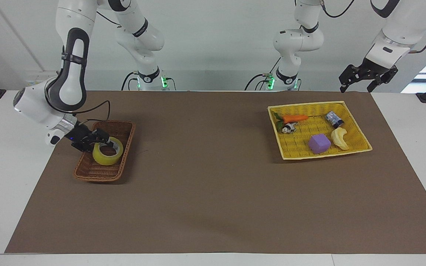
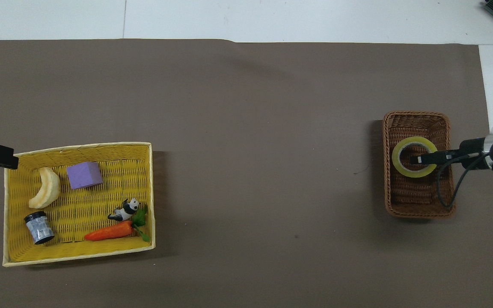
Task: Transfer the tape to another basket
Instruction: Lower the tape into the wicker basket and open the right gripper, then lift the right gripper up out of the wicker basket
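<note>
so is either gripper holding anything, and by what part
The right gripper has let go of the tape at its rim wall, one finger inside the core, over the brown basket. The left gripper waits off the table's end, holding nothing.

Readable text: none on any item
Small can [image 1: 334,119]: patterned label, perhaps printed, too small to read

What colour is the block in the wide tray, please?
Purple block, clearest in the overhead view.
</note>
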Action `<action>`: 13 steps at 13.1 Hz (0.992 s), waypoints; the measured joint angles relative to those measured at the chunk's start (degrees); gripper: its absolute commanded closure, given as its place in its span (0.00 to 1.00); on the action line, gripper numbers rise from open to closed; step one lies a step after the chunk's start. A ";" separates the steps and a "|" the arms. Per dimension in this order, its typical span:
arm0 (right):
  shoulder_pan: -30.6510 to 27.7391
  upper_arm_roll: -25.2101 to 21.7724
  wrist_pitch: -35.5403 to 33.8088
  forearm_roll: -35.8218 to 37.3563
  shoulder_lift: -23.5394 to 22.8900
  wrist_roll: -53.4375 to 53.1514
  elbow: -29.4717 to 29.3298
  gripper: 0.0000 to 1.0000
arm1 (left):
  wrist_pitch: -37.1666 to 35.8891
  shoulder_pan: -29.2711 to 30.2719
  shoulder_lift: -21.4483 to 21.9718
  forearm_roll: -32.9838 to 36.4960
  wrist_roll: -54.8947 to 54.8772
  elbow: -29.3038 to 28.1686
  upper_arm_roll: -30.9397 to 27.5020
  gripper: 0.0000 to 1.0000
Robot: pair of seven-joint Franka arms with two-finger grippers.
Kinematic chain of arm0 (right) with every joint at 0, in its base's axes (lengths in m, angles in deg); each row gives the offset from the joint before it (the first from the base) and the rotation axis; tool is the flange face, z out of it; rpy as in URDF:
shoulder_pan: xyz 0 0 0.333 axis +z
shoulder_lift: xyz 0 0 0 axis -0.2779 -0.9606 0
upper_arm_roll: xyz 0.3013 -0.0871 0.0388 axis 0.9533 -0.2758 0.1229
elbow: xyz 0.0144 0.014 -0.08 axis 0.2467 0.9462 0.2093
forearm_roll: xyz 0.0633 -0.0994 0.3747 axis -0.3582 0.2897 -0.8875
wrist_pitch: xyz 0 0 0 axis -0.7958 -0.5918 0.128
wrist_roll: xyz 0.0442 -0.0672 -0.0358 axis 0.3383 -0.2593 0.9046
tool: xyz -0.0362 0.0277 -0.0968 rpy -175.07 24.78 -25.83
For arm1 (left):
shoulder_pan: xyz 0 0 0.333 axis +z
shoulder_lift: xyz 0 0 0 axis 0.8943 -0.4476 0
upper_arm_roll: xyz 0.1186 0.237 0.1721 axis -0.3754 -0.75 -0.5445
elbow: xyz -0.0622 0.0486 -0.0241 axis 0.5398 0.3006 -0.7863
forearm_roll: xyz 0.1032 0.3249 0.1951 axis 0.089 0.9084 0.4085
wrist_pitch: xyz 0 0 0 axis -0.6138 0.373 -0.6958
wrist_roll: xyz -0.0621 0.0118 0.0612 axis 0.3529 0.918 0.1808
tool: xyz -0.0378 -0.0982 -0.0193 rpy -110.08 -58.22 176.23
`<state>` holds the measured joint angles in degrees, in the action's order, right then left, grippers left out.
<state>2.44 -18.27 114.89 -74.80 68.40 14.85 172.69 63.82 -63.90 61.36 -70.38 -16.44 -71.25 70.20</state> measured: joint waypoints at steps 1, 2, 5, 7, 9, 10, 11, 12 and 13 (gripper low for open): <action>-0.01 -0.01 0.04 0.97 0.00 0.17 -0.27 0.00 | 0.00 0.00 0.00 0.00 0.00 0.00 0.00 0.00; -0.01 -0.01 0.12 3.28 0.01 0.20 -0.86 0.00 | 0.00 0.00 0.00 0.00 0.00 0.00 0.00 0.00; 0.03 0.47 0.22 13.27 0.30 0.21 -4.61 0.00 | 0.00 0.00 0.00 0.00 0.00 0.00 0.00 0.00; 0.39 0.96 0.22 16.52 0.49 0.21 -6.53 0.00 | 0.00 0.00 0.00 0.00 0.00 0.00 0.00 0.00; 2.40 1.03 0.41 21.71 0.61 0.19 -7.98 0.00 | 0.00 0.00 0.00 0.00 0.00 0.00 0.00 0.00; 3.51 1.04 0.55 24.51 0.69 -0.50 -8.81 0.00 | 0.00 0.00 0.00 0.00 0.00 0.00 0.00 0.00; 4.53 1.05 0.56 26.26 0.85 -2.47 -9.45 0.00 | 0.00 0.00 0.00 0.00 0.00 0.00 0.00 0.00; 5.69 1.06 0.54 26.92 1.14 -5.34 -9.73 0.00 | 0.00 0.00 0.00 0.00 0.00 0.00 0.00 0.00; 6.92 1.08 0.34 27.15 1.48 -8.59 -9.74 0.00 | 0.00 0.00 0.00 0.00 0.00 0.00 0.01 0.00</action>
<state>9.36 -17.19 115.23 -47.65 69.88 6.27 162.95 63.81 -63.90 61.36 -70.38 -16.44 -71.25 70.21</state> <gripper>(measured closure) 0.000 0.000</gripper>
